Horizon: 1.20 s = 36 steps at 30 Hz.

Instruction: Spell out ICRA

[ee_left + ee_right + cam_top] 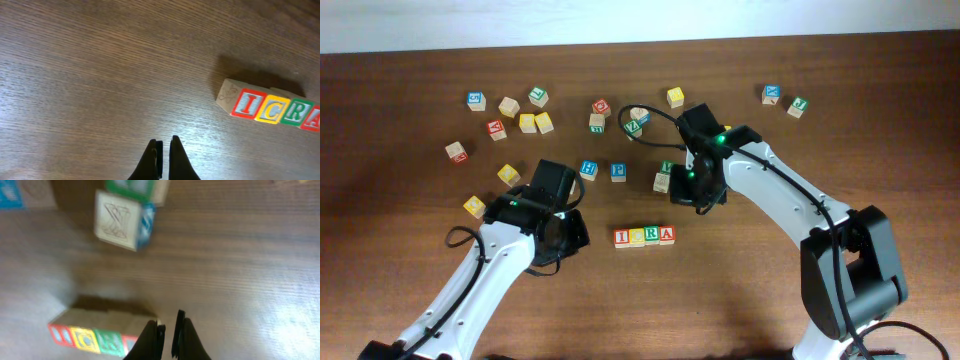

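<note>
Four letter blocks [644,236] butted together to read ICRA; lay ahead-right of left gripper [164,140], just left of right gripper [169,318], both seemingly pressed together, empty.

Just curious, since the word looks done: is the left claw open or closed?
Closed and empty: the left claw has fingers nearly touching, nothing between them, apart from the block row.
</note>
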Each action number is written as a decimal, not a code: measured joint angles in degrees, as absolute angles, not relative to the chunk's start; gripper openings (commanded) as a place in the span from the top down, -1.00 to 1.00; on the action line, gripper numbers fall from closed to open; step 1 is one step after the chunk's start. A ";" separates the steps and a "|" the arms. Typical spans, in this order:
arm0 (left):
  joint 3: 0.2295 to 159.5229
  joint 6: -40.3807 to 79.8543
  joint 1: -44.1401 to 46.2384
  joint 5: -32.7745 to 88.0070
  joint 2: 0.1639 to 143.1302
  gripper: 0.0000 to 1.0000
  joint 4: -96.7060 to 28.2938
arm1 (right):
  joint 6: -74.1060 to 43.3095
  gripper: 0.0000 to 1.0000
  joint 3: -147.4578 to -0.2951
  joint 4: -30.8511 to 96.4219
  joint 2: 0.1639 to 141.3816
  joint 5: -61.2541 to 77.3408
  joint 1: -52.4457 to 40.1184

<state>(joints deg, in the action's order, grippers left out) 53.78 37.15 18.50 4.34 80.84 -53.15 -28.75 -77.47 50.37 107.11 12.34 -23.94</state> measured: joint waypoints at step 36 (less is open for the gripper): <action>53.78 40.16 18.28 -0.54 80.84 -0.98 -54.24 | -29.61 0.91 -77.52 43.18 111.28 9.21 -33.10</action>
<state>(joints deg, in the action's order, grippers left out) 53.78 40.16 18.28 -0.54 80.84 -54.24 -29.61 -77.52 43.18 111.28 9.21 -33.10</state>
